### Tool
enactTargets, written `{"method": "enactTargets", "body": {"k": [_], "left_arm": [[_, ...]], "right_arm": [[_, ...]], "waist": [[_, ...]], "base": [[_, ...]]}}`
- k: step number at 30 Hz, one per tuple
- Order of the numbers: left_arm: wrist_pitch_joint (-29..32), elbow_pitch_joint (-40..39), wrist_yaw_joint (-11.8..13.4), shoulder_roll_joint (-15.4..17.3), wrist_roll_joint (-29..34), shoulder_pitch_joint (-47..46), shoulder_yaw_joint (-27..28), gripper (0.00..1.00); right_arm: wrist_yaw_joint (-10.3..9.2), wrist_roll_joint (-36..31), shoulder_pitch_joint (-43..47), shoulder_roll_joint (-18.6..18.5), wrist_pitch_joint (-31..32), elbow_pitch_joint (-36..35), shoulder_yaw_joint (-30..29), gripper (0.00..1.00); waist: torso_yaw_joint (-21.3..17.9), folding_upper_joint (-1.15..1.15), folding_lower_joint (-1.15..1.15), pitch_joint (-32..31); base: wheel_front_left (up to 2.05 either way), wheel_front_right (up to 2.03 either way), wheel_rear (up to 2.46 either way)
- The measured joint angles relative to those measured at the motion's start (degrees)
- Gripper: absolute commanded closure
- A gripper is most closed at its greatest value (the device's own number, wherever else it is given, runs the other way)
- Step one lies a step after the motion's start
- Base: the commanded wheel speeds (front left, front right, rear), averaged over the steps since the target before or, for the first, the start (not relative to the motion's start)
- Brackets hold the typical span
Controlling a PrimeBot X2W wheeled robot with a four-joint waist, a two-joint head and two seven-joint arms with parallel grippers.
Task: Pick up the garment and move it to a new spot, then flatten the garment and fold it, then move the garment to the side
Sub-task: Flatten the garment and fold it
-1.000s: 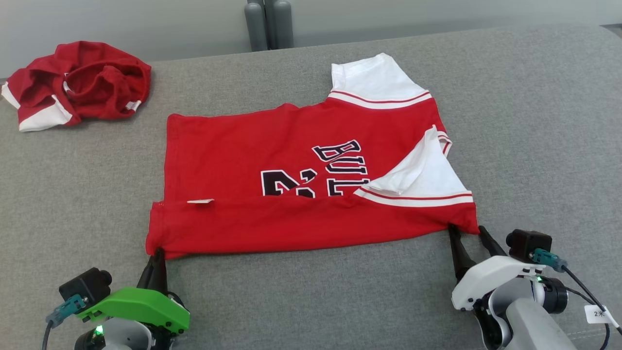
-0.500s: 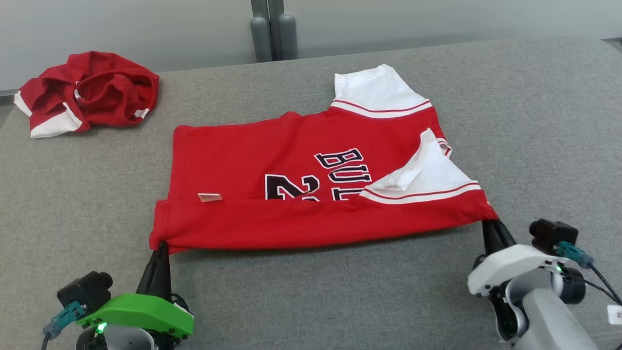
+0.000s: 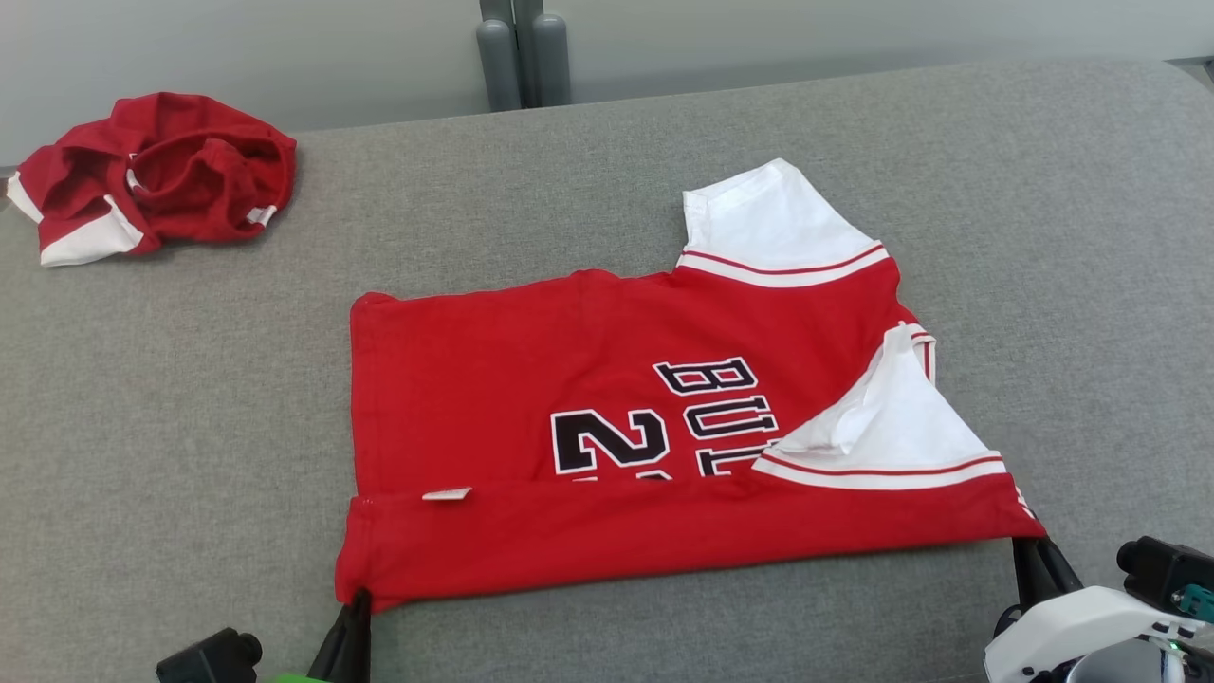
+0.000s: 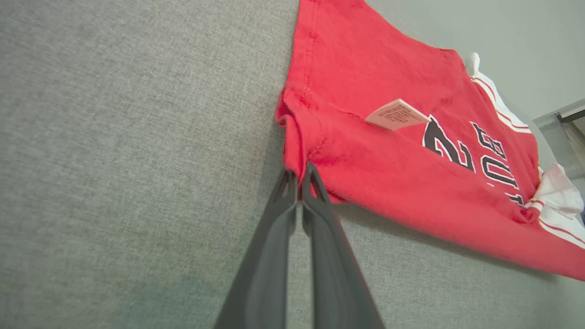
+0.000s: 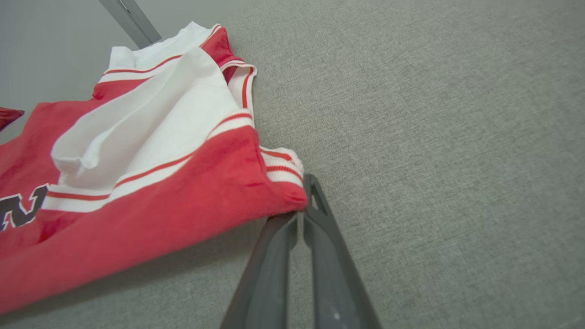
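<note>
We log the grey fabric surface (image 3: pixel 190 427) spanning the head view. On it, centre-right, the red jersey (image 3: pixel 531 379) lies spread, its near long edge folded back over itself. White sleeves sit at its right end, one turned in beside the black lettering. A second red garment (image 3: pixel 161 171) sits crumpled at far left, well apart. Left gripper (image 4: pixel 299 176) is pinched tight on the jersey's near-left corner; right gripper (image 5: pixel 301 205) is clamped on the near-right corner. A small white label (image 3: pixel 446 493) pokes out at the fold line.

Head camera overhead, wrist cameras low, close, all sharing garment (image 3: pixel 474 379)
</note>
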Motion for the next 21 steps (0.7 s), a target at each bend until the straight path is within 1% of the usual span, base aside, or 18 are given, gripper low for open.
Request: {"method": "enactTargets", "body": {"k": [3,4,5,6,9,16,19,21], "left_arm": [[-0.1,1.1,0.0,-0.5,-0.1,0.3,-0.1,1.0],[-0.4,1.4,0.0,-0.7,-0.2,0.3,-0.1,0.71],[-0.5,1.5,0.0,-0.7,-0.2,0.3,-0.1,0.16],[-0.8,1.6,0.0,-0.7,-0.3,0.3,0.1,0.0],[-1.6,1.2,0.3,-0.1,-0.5,0.3,1.4,0.0],[-1.4,-2.9,1.2,4.8,-0.2,-0.7,5.1,0.0],[0.5,-3.6,1.4,7.1,1.1,-5.0,4.8,0.0],[2.4,-3.0,1.1,8.3,2.1,-9.1,3.6,0.0]], "right_arm": [[0.0,-0.6,1.1,0.6,0.4,-1.5,-0.5,1.0],[0.0,-0.8,1.3,0.7,0.4,-1.7,-0.7,0.88],[0.0,-1.1,1.4,0.8,0.3,-1.9,-0.9,0.6],[0.0,-1.4,1.5,0.9,0.2,-2.0,-1.3,0.0],[0.0,-2.2,1.8,1.1,-0.5,-2.5,-2.4,0.0],[-0.01,-5.1,1.4,1.1,-2.1,-6.1,-6.2,0.0],[-0.01,-6.0,-0.6,1.1,-2.1,-8.7,-6.2,0.0],[-0.01,-6.3,-2.2,0.9,-1.6,-10.8,-5.0,0.0]], "waist": [[-0.3,0.0,0.0,0.3],[-0.4,0.0,0.0,0.4],[-0.5,0.0,0.0,0.5],[-0.6,0.0,0.0,0.5],[-1.0,0.0,0.0,0.6],[-2.1,0.0,0.0,1.2],[-2.6,0.0,0.0,1.8],[-2.9,0.0,0.0,2.4]], "base": [[0.0,0.0,0.0],[0.0,0.0,0.0],[0.0,0.0,0.0],[0.0,0.0,0.0],[0.0,0.0,0.0],[0.0,0.0,0.0],[0.0,0.0,0.0],[0.0,0.0,0.0]]}}
